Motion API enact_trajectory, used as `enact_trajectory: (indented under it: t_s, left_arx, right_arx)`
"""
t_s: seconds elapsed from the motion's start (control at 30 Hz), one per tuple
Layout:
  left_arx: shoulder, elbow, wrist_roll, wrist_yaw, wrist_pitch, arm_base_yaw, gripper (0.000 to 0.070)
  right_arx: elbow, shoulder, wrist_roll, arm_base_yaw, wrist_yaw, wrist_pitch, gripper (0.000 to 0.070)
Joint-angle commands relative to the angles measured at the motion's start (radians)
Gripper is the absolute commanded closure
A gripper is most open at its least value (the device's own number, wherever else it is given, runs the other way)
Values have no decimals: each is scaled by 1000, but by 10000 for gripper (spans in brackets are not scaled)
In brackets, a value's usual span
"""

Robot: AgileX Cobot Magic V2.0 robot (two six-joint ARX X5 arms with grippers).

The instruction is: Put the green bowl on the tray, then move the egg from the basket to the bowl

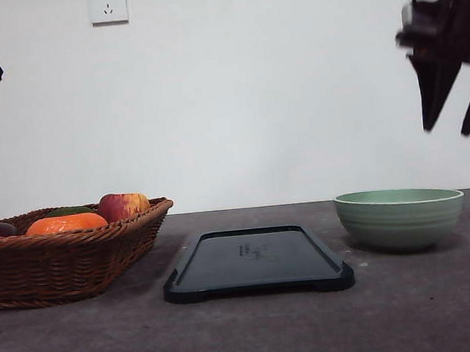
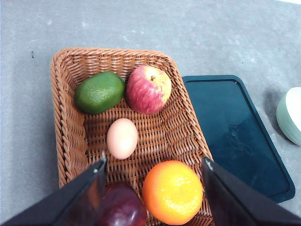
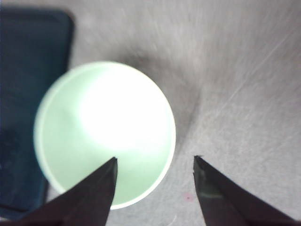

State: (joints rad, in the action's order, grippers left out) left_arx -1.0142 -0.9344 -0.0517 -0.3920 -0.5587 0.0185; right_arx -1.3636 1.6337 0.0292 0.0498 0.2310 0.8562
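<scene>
Right gripper (image 3: 154, 160) spread wide, empty, above the bowl (image 3: 104, 134), beside the tray (image 3: 28, 70). Left gripper (image 2: 154, 165) wide, empty, over the basket (image 2: 66, 122); egg (image 2: 122, 138) just beyond its fingers.

On the grey table (image 1: 257, 339), the brown woven wicker basket (image 1: 61, 261) sits at the left, the dark rectangular plastic tray (image 1: 256, 260) in the middle, and the pale green round ceramic bowl (image 1: 400, 217) at the right, apart from the tray. In the basket lie a pale egg (image 2: 122, 138), a green avocado (image 2: 99, 92), a red apple (image 2: 148, 89), an orange (image 2: 172, 192) and a dark purple fruit (image 2: 123, 207).
</scene>
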Motion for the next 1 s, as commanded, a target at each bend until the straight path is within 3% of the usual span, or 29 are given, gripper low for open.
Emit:
enact_trajectory:
  t_s: [0.0,0.13,0.27,0.73,0.97]
  left_arx:
    - [-6,-23,10,-5,6,0,297]
    - [-6,-23,6,-6,5,0,298]
    - [-6,-23,5,-5,5,-1,298]
    - [-6,-23,6,-5,8,-1,298]
    - [-6,-23,6,-5,9,-1,298]
  right_arx:
    - [-21,40,-18,-1,-4,-2,390]
    - [-21,87,-18,-1,-4,-2,394]
    - [-21,109,-20,-1,-5,-4,441]
    - [-20,176,-30,-1,-28,-4,446]
    - [-20,205,-30,-1,-27,-1,584]
